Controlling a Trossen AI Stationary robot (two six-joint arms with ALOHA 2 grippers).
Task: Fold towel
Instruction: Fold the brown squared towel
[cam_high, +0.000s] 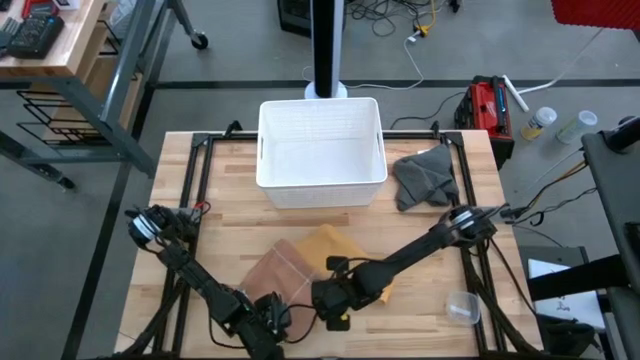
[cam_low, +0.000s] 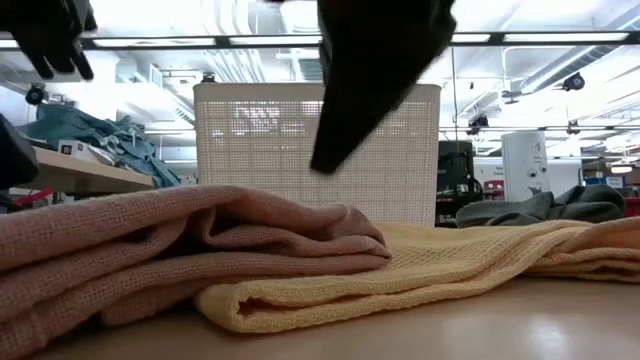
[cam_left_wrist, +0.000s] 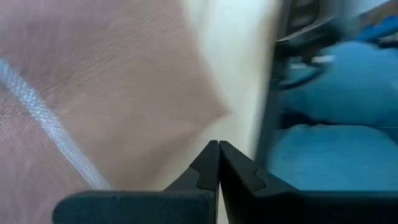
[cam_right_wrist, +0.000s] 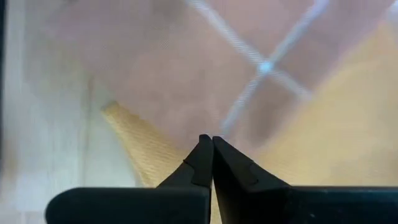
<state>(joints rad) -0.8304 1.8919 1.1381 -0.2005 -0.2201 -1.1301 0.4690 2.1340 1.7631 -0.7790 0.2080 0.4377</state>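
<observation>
Wooden tabletop (cam_high: 200, 215), butcher-block, black rails along its edges. White perforated basket (cam_high: 321, 150) at the far middle of it, upright; in the low view it stands behind the cloths.

Pink-brown towel (cam_high: 277, 272) lies near the front middle, flat from above, rumpled folds in the low view. It partly overlaps a yellow towel (cam_high: 328, 248), which pokes out on the far and right side; low view shows the pink one on top of the yellow one's folded edge. Grey cloth (cam_high: 424, 177) bunched up just right of the basket, apart from both towels.

Right arm comes in diagonally from the right edge; right gripper (cam_high: 333, 301) is at the front edge of the two towels, where pink meets yellow. Right wrist view: jaws closed, tips together, nothing between them, yellow corner and pink fabric just beyond.

Left arm runs from the left edge down to the front; left gripper (cam_high: 272, 318) sits at the pink towel's near-left corner. Left wrist view: jaws closed tip to tip, empty, the pink corner just ahead over bare wood.

Small clear plastic cup (cam_high: 462, 307) on the tabletop front right, well apart from the towels.
</observation>
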